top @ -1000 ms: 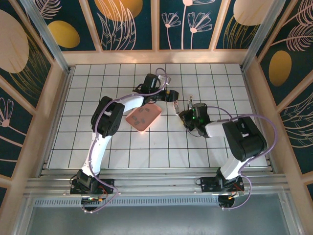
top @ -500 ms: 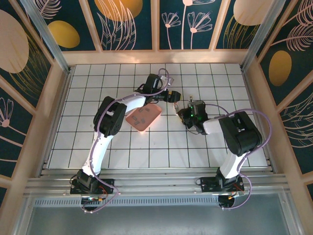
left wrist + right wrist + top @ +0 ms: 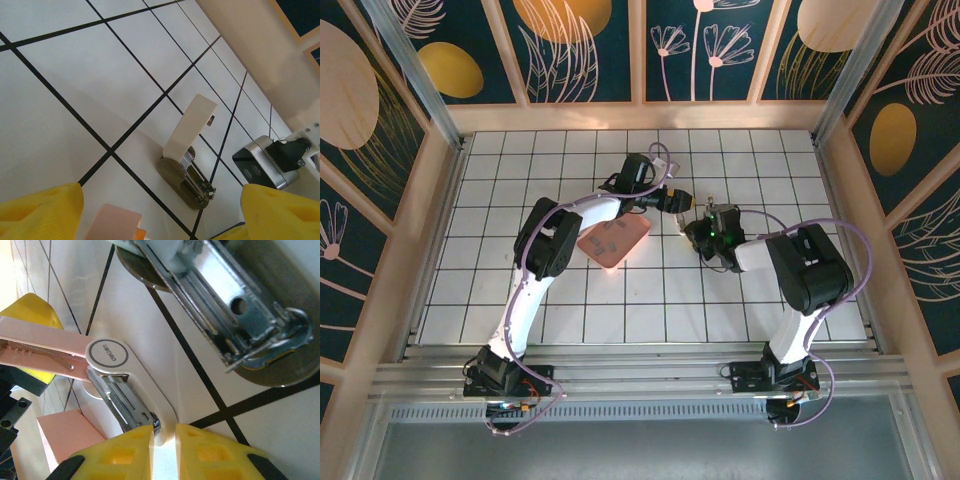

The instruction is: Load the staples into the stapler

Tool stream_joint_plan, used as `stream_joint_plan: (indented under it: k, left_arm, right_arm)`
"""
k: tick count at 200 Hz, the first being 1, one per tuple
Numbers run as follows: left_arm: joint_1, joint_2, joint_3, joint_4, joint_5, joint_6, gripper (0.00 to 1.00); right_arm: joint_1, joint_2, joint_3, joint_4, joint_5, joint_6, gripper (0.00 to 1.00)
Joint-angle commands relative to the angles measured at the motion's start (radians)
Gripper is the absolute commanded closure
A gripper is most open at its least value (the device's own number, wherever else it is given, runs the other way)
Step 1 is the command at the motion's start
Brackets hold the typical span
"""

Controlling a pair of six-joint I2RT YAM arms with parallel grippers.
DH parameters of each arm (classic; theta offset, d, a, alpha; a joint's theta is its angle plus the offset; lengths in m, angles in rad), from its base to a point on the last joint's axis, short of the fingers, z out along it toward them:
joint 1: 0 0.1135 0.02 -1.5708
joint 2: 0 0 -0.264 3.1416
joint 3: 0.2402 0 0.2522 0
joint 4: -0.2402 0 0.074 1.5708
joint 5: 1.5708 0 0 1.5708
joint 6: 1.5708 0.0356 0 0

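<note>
The staples (image 3: 607,241) lie on the tray (image 3: 632,238), back beside the left gripper's (image 3: 673,199) wrist, so that wide-spread hand is nearer. The right gripper (image 3: 164,432), fingers pressed together, sits at the open stapler's (image 3: 187,167) tip, slightly behind the left.

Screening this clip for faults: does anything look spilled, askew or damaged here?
Nothing stands out. The stapler sits with its lid hinged up, as loading needs. The pink tray lies flat, with the staples on it rather than scattered.
</note>
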Motion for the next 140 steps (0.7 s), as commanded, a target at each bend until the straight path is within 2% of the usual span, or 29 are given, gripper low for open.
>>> stream_joint_plan:
  k: [1, 140]
  left_arm:
    - [-0.006, -0.039, -0.006, 0.022, 0.026, 0.04, 0.19]
    - [-0.023, -0.131, -0.096, 0.017, 0.044, 0.124, 0.19]
  right_arm:
    - [-0.006, 0.023, 0.02, -0.003, 0.019, -0.023, 0.81]
    - [-0.008, 0.034, 0.023, -0.033, 0.025, -0.052, 0.82]
